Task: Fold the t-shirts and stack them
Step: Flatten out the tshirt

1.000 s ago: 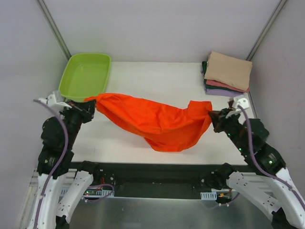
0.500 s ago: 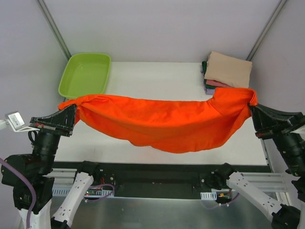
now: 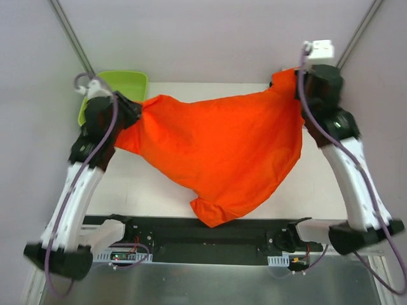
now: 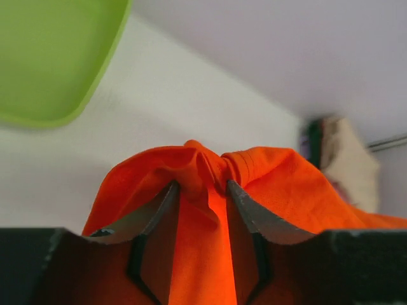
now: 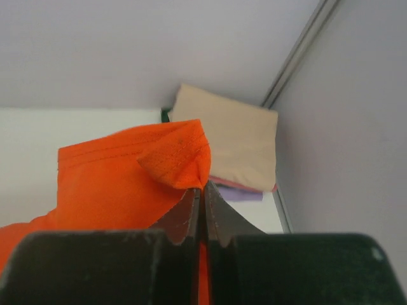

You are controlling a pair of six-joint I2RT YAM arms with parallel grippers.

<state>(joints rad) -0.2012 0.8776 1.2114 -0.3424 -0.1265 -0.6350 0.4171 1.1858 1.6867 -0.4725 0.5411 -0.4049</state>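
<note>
The bright orange t-shirt (image 3: 222, 149) hangs spread in the air between both raised grippers, its lowest corner drooping over the table's near edge. My left gripper (image 3: 137, 113) is partly open around a bunched edge of it (image 4: 203, 168) at the back left, in front of the tub. My right gripper (image 3: 297, 82) is shut on a thin corner of it (image 5: 181, 162) at the back right. The stack of folded shirts, with the tan one (image 5: 232, 136) on top, then salmon-pink and purple, shows only in the wrist views. In the top view the arm and cloth hide it.
The lime-green plastic tub (image 3: 130, 79) stands at the table's back left corner, partly behind my left arm, and also shows in the left wrist view (image 4: 51, 57). The white table (image 3: 159, 184) shows under the cloth. Grey walls close in on both sides.
Both grippers have swung toward the back of the table with the orange shirt. The shirt went from a sagging band to a wide hanging sheet that covers the stack.
</note>
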